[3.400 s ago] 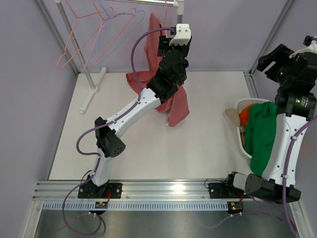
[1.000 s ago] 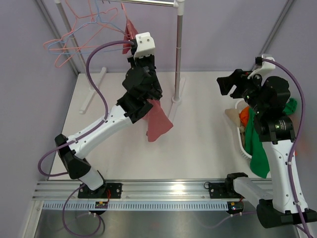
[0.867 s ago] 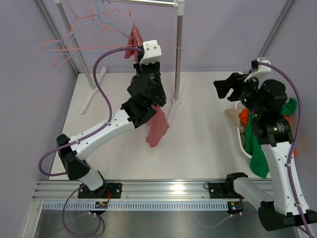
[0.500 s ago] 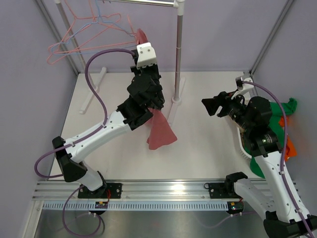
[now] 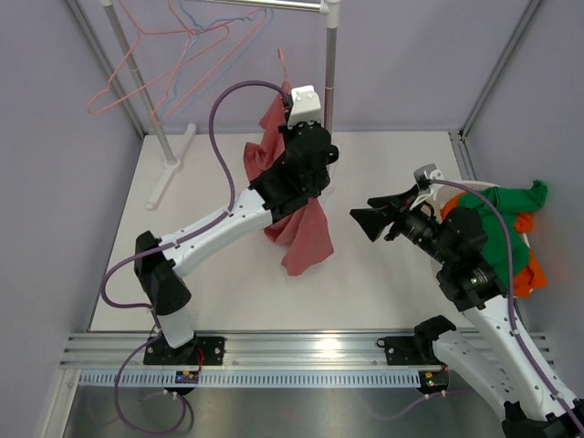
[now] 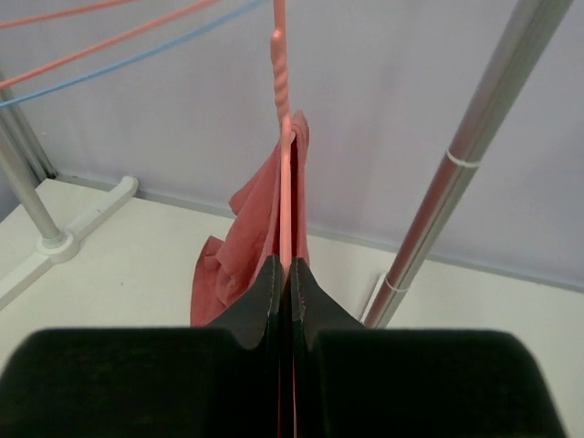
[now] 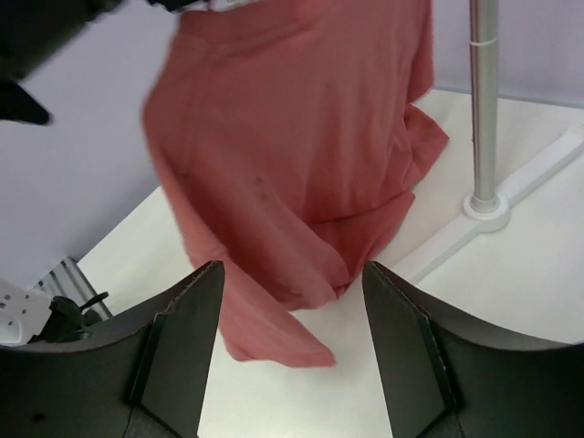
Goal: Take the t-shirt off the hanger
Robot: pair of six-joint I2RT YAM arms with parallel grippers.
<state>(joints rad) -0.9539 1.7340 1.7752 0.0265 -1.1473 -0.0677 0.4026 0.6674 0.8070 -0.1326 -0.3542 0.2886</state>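
A salmon-red t-shirt (image 5: 301,228) hangs on a pink hanger (image 5: 282,66) that my left gripper (image 5: 288,99) holds up over the middle of the table. In the left wrist view the fingers (image 6: 284,266) are shut on the hanger's stem (image 6: 284,173), and the shirt (image 6: 242,246) drapes below and behind it. My right gripper (image 5: 365,222) stands open just right of the shirt, pointing at it. Seen from the right wrist, the shirt (image 7: 292,155) fills the view ahead, its lower hem between the spread fingers (image 7: 182,338), not touching them.
The rack's upright pole (image 5: 329,55) stands right behind the shirt, its foot (image 7: 484,203) on the table. Empty pink and blue hangers (image 5: 173,46) hang at the back left. A white basket (image 5: 447,265) with green and orange clothes sits at the right edge.
My left arm has swung the hanger and shirt rightward, away from the other hangers, to the table's middle. My right arm has come down and leftward from the basket toward the shirt.
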